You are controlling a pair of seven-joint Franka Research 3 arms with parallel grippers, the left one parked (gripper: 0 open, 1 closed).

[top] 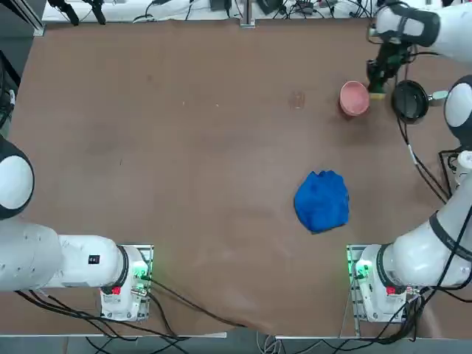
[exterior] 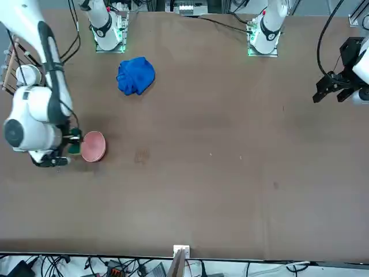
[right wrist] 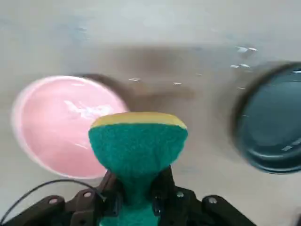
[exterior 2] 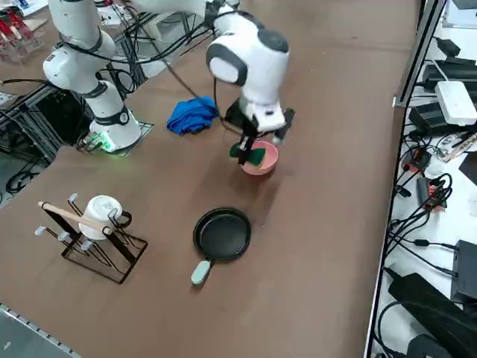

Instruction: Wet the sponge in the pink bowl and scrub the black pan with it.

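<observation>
A crumpled bright blue cloth [top: 322,200] lies on the brown surface [top: 184,147]; near one corner of the surface stands a black wire rack [exterior 2: 93,239] with a wooden rod, and a white mug [exterior 2: 102,212] rests on it.

White rounded right arm [exterior 2: 246,56]; black gripper; black cables

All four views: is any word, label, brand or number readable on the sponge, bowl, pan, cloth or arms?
None readable.
Sponge, in the shut right gripper: plain.
Bowl, pan, cloth: no print.
Left arm: a small dark label, too small to read.
</observation>
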